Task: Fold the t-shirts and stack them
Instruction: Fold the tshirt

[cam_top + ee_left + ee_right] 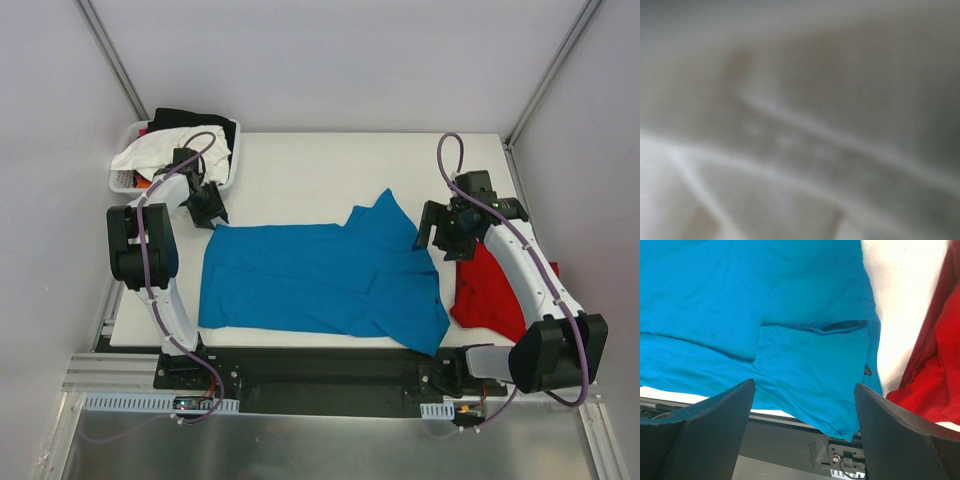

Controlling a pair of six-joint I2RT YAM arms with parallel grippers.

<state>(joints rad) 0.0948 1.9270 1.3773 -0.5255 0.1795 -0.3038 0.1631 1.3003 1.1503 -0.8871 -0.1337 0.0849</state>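
Note:
The turquoise-blue t-shirt [320, 275] lies spread across the middle of the table, partly folded, with one sleeve pointing toward the back. The red t-shirt [490, 290] lies crumpled at the right edge, partly under my right arm. My right gripper [445, 228] hovers open over the blue shirt's right side. In the right wrist view its gripper [805, 385] has wide-apart fingers [715, 425] framing blue t-shirt cloth [790, 315], with the red t-shirt [940, 365] at the right. My left gripper [208, 207] sits at the blue shirt's back-left corner. The left wrist view is a pale blur and shows no fingers.
A white basket [232, 165] stands at the back-left corner and holds a white cloth [150, 152] and a black cloth [190, 120]. The black rail [320, 370] that carries the arm bases runs along the table's near edge.

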